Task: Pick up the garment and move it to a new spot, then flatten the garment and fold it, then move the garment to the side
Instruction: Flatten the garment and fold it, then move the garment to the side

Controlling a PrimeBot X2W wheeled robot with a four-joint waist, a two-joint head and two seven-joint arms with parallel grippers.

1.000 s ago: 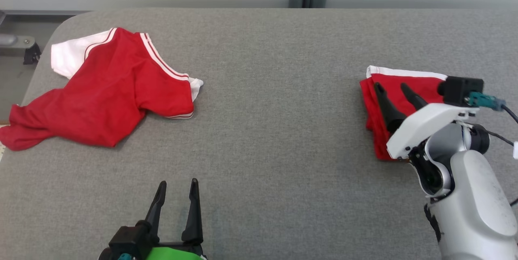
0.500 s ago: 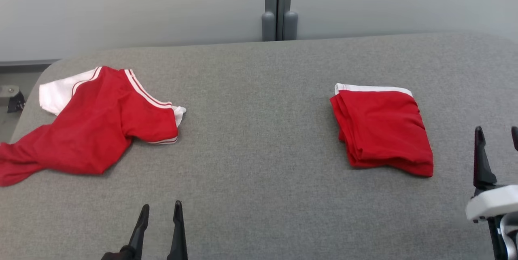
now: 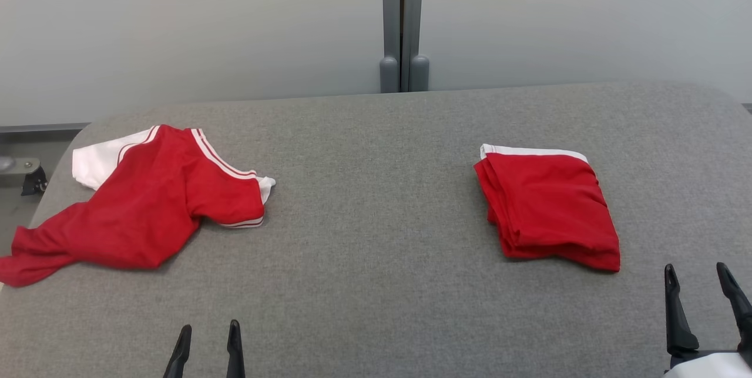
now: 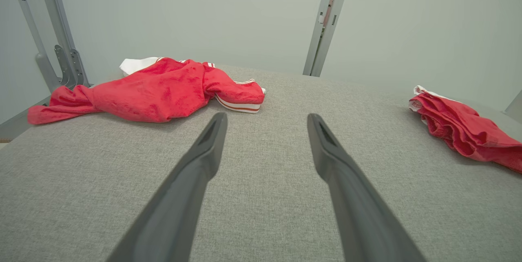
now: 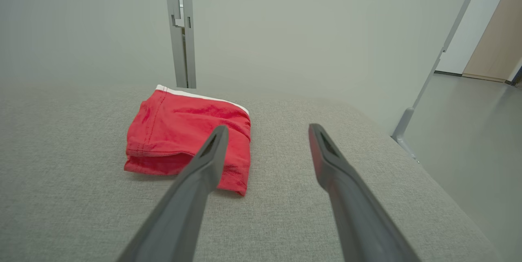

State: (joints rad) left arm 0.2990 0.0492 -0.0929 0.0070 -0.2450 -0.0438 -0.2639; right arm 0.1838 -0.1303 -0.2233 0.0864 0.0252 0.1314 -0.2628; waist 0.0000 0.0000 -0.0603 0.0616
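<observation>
Folded red garment (image 3: pixel 549 207) sits mid-right on the grey table (image 3: pixel 376 260), with a crumpled red shirt (image 3: pixel 147 201) at mid-left. Left gripper (image 3: pixel 210 326) at bottom left and right gripper (image 3: pixel 695 267) at bottom right are both spread apart, holding nothing.

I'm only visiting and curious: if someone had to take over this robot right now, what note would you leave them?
Grippers: left gripper and right gripper are both open and empty, near the front edge of the table.
Things: folded garment lies on the right, ahead of the right gripper; crumpled shirt lies at the left edge.
Done: one garment folded and set aside.
Left: probably the crumpled shirt: pick up, flatten, fold, move aside.
</observation>
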